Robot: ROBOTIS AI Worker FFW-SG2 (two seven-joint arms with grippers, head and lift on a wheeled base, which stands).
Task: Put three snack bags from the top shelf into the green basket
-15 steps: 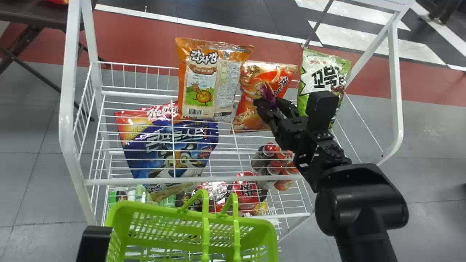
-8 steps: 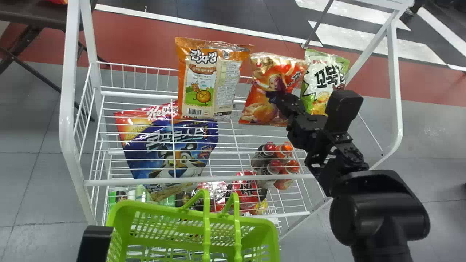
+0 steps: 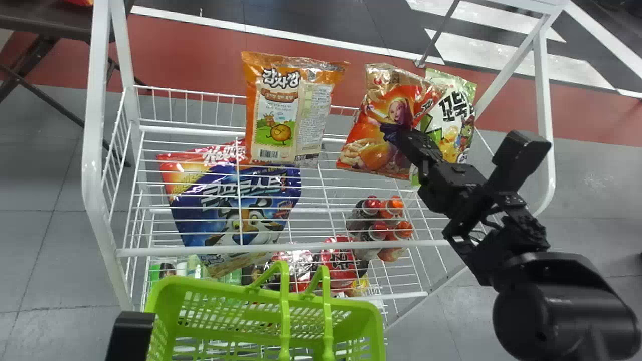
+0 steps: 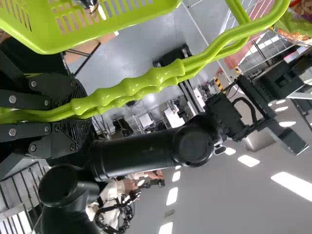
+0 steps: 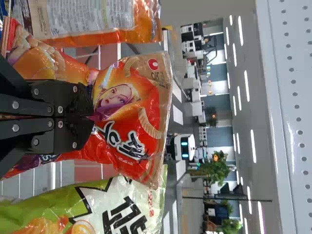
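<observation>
My right gripper (image 3: 393, 133) is over the top shelf, shut on the red-orange snack bag (image 3: 371, 145), which tilts and overlaps part of the green snack bag (image 3: 454, 125). In the right wrist view the gripper (image 5: 91, 117) pinches the middle of the red-orange bag (image 5: 141, 102), beside the green bag (image 5: 117, 209). To its left on the shelf stands the orange and cream bag (image 3: 281, 113). A black part of my left gripper (image 3: 131, 333) shows beside the green basket (image 3: 220, 291); in the left wrist view the gripper (image 4: 78, 108) is shut on the basket handles (image 4: 146, 80).
White posts and rails (image 3: 95, 150) frame the wire rack. A lower shelf holds a blue cereal bag (image 3: 230, 205) and a group of bottles (image 3: 378, 225), with red packages (image 3: 341, 260) farther forward. A dark table (image 3: 50, 22) stands behind at the left.
The right gripper has carried the red-orange bag rightward, away from the orange and cream bag and over part of the green one. The basket has hardly moved.
</observation>
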